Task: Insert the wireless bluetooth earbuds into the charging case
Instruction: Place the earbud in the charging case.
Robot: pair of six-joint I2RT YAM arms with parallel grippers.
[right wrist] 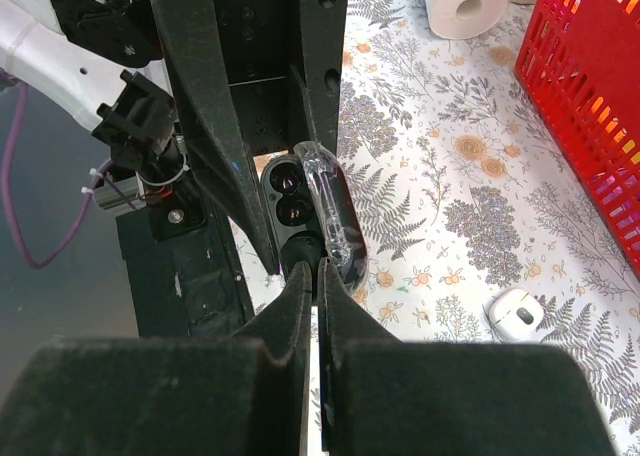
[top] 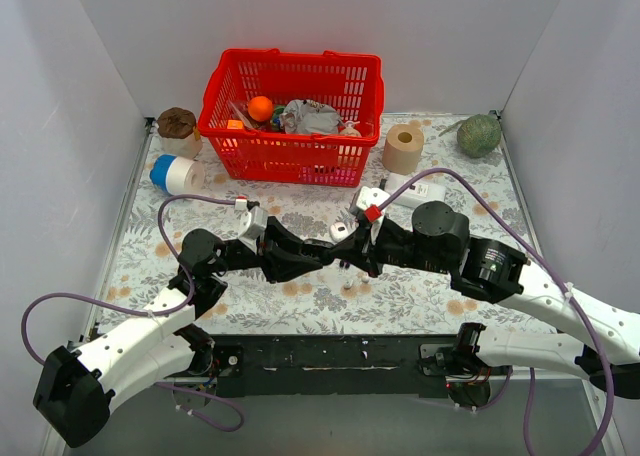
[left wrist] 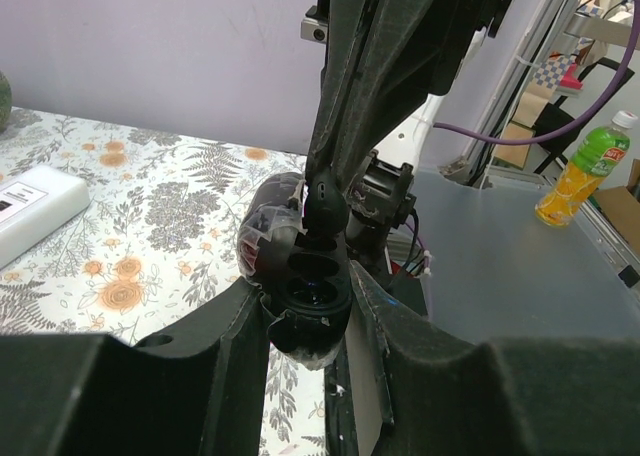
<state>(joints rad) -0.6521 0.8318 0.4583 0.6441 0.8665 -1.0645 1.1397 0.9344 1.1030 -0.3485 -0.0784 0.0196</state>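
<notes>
Right tool (right wrist: pixel 318 268) pinching black earbud (left wrist: pixel 326 204) over case (left wrist: pixel 298 274), left-wrist view only

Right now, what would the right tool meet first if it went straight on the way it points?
The open charging case in the left tool; the black earbud in the right tool seems nearly inside it.
</notes>
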